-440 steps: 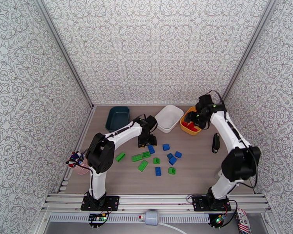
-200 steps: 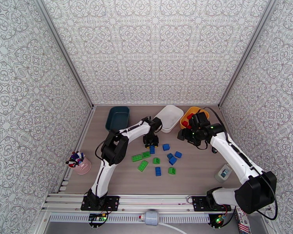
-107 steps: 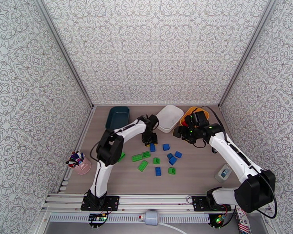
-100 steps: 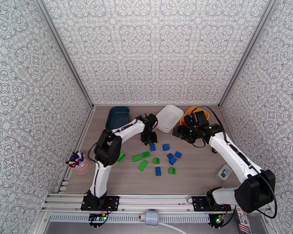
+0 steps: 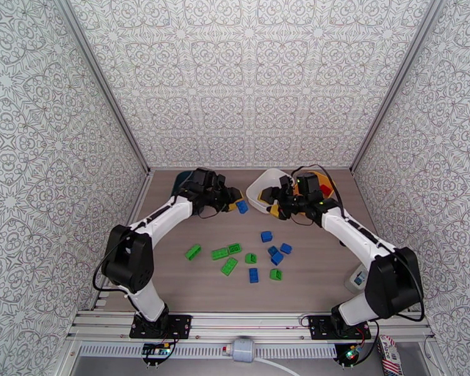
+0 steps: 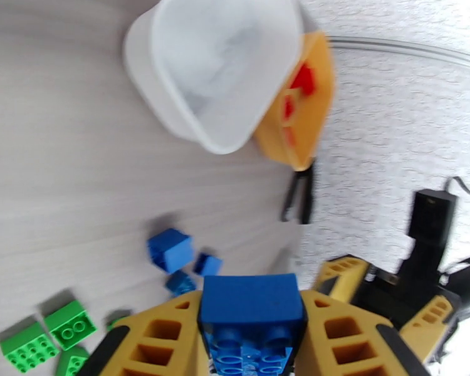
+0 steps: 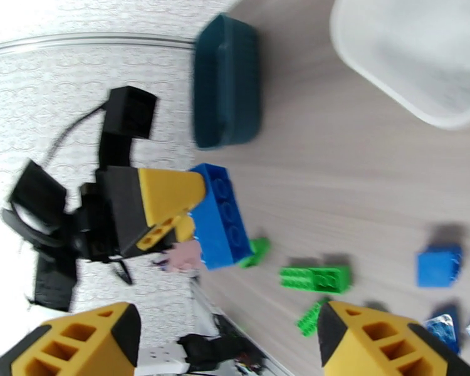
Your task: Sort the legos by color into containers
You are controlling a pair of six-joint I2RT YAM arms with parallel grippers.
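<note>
My left gripper (image 5: 237, 206) is shut on a blue lego (image 5: 242, 207), held above the table between the teal container (image 5: 180, 178) and the white container (image 5: 264, 183). In the left wrist view the blue lego (image 6: 250, 311) sits between my yellow fingers (image 6: 160, 336). My right gripper (image 5: 268, 202) hangs open by the white container's near edge, facing the left one. From the right wrist, its fingers (image 7: 78, 343) stand wide apart with nothing between, and the held blue lego (image 7: 219, 214) shows ahead. Red legos (image 6: 302, 79) lie in the yellow container (image 5: 326, 183).
Loose green legos (image 5: 220, 253) and blue legos (image 5: 276, 258) are scattered mid-table in front of the containers. A small grey object (image 5: 359, 278) stands near the right wall. A black object (image 6: 301, 195) lies by the yellow container.
My left gripper lifted the blue lego off the table and swung back toward the containers. The right gripper moved left from the yellow container to the white one and opened wider.
</note>
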